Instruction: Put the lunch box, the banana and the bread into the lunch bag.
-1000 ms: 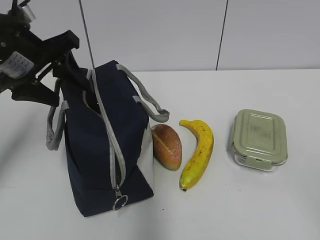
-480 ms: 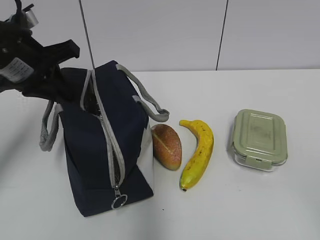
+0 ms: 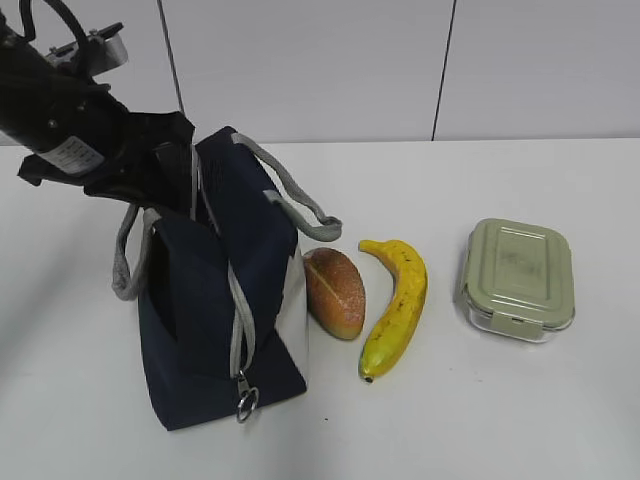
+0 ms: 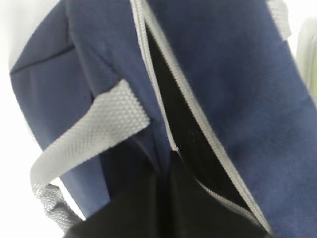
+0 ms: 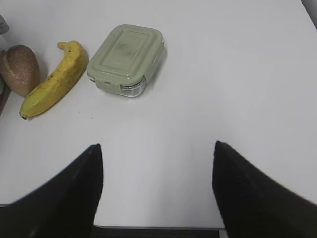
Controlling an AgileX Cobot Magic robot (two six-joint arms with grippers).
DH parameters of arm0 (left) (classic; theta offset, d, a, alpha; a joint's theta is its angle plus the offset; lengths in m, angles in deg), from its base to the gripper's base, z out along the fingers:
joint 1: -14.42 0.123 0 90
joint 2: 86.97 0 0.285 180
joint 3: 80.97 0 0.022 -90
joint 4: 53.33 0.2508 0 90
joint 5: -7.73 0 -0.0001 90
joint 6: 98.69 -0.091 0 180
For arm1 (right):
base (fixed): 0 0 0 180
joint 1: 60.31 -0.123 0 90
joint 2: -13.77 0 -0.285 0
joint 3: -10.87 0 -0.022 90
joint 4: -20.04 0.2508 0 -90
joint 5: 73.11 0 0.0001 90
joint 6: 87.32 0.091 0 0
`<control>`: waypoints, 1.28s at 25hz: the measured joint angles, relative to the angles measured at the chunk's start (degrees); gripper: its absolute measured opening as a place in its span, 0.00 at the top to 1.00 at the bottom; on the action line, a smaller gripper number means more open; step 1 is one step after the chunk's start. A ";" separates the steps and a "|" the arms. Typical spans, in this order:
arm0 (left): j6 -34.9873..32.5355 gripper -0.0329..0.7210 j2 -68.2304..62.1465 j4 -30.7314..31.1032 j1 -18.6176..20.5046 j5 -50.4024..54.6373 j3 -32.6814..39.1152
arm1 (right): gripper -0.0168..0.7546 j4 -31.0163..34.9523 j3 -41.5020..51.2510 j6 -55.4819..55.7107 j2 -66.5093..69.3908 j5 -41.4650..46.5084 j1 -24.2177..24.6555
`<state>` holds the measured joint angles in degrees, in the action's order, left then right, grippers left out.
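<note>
My left end effector [image 3: 165, 170] is clamped on the navy fabric at the far top edge of the lunch bag [image 3: 215, 300], beside the grey zipper strip [image 3: 237, 315]; its jaws are closed down on the cloth, and in my left wrist view the zipper edges stand apart over a dark slit of interior. The bag stands on the white tabletop [image 3: 560, 420], its top pulled toward my left arm, one grey webbing handle [image 3: 125, 260] looped down its left side and the other [image 3: 300, 205] drooping to the right. The metal ring pull [image 3: 246, 400] hangs at the near end of the zipper.

Just right of the bag's white side panel lies the bread [image 3: 334, 292], with the banana [image 3: 397, 303] just beside it, curving with its dark tip toward the near edge. The lunch box [image 3: 518, 277] sits well apart to the right, sage-green lid on.

My right end effector [image 5: 156, 193] hangs over bare tabletop with its fingers [image 5: 69, 193] spread wide, holding nothing; the lunch box, banana and bread lie beyond it.
</note>
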<state>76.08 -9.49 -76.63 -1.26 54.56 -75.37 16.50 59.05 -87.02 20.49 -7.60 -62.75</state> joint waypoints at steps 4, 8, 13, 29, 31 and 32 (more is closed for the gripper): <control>-0.82 0.96 0.00 0.05 0.00 -0.95 -2.25 | 0.32 0.00 0.00 0.00 0.00 0.00 0.00; -2.12 0.96 -0.04 0.23 0.00 -1.46 -2.70 | 0.32 0.00 0.00 0.00 0.00 0.00 0.00; -3.30 0.96 -0.23 0.42 0.00 -1.58 -2.70 | 0.32 0.00 0.00 0.00 0.00 0.00 0.00; -3.34 0.96 -0.23 0.48 0.00 -1.69 -2.70 | 0.32 -2.65 -1.16 2.47 19.04 -13.76 0.00; -3.34 0.96 -0.23 0.48 0.00 -1.69 -2.70 | 0.32 -1.44 -1.16 3.10 25.09 -16.43 0.00; -3.34 0.96 -0.23 0.48 0.00 -1.69 -2.70 | 0.32 -0.51 -1.16 3.11 28.35 -18.00 0.00</control>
<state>72.74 -9.71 -76.15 -1.26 52.87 -78.08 15.98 57.89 -83.91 48.84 -25.61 -62.75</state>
